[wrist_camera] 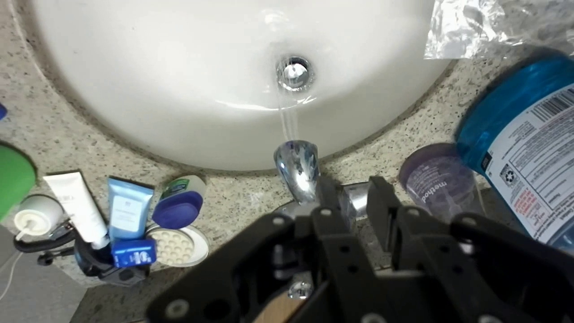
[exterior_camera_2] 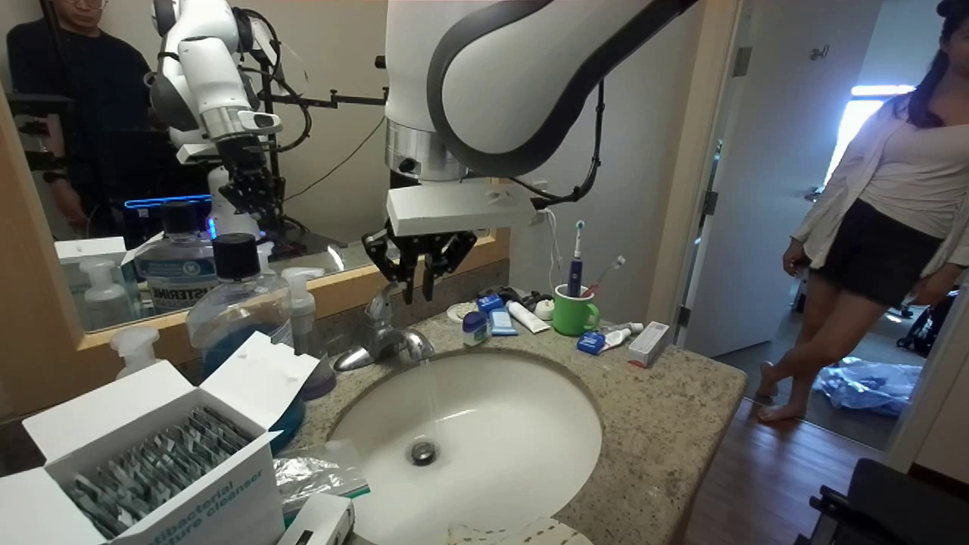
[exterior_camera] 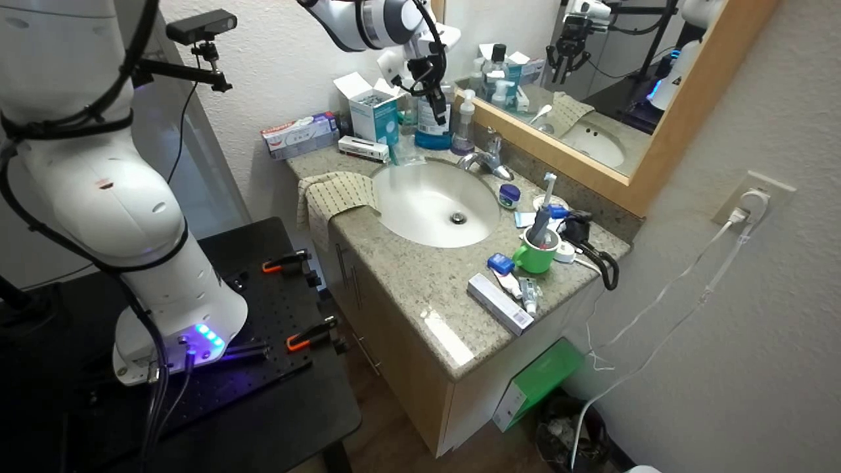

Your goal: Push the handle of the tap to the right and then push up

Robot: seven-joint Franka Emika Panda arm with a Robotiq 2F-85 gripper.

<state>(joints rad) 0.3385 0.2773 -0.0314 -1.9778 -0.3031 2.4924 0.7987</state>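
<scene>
Pincer (exterior_camera_2: 419,291) is empty, fingers (wrist_camera: 331,199) parted by a narrow gap, hanging over the tap (exterior_camera_2: 387,345), no contact visible. Handle (exterior_camera_2: 380,309) is the chrome lever topping the tap, between basin (exterior_camera_2: 530,424) and mirror (exterior_camera: 604,72); the pincer seems to block most of it in the wrist view. Water (wrist_camera: 289,123) is running. Step in hand, best guess: lining up for the sideways push. Right, facing the mirror, should mean toward the green mug (exterior_camera_2: 573,312), so the pincer should come in from the soap bottle (exterior_camera: 464,128) side, fingers together as one stiff pusher, drop until the tips are level with the lever, then push flat and slow. Best contact is near the free end for leverage; too low and the tips may jam on the tap body. Polished chrome probably slips, so the push wants to be square. After that the tips need to get under the lever and lift straight, with an eye on clearance to the mirror
</scene>
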